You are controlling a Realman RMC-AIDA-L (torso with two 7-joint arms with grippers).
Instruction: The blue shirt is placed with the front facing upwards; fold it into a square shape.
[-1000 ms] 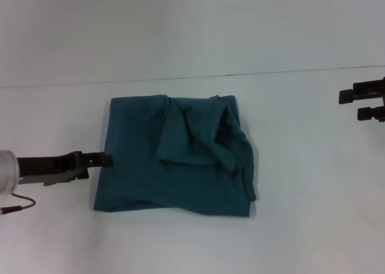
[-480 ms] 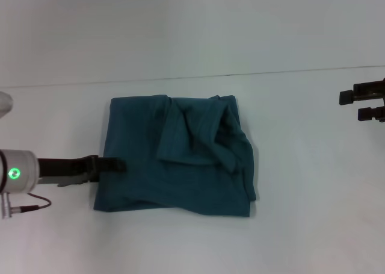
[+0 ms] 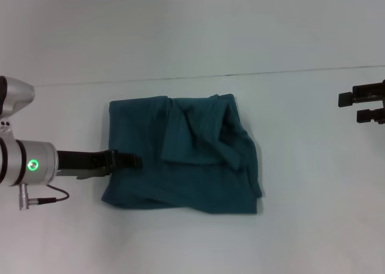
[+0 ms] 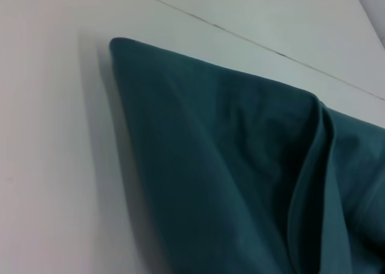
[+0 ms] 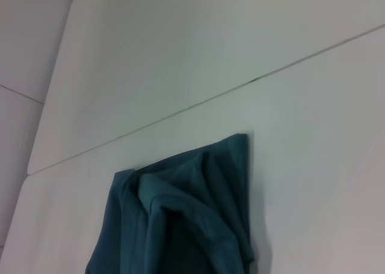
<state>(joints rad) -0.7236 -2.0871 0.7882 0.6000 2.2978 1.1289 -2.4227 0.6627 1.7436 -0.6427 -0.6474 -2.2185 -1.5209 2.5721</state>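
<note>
The blue shirt [image 3: 186,159] lies on the white table as a rough, rumpled square with its plain teal side up and a bunched fold across its far right part. My left gripper [image 3: 133,161] reaches in low from the left, and its dark tip lies over the shirt's left edge. The left wrist view shows the shirt [image 4: 240,177] close up, with a smooth panel and one raised crease, and the white table beside it. My right gripper [image 3: 355,106] is open and hangs at the far right, well away from the cloth. The right wrist view takes in the shirt's [image 5: 186,220] far corner.
The white table [image 3: 301,238] spreads around the shirt on all sides. A thin seam line [image 3: 289,72] crosses it behind the shirt. A cable [image 3: 48,197] loops from my left wrist near the table's left side.
My left gripper has slid to the right, from just over the shirt's left edge to farther over the shirt. The shirt has shifted slightly to the right. The right arm has not moved.
</note>
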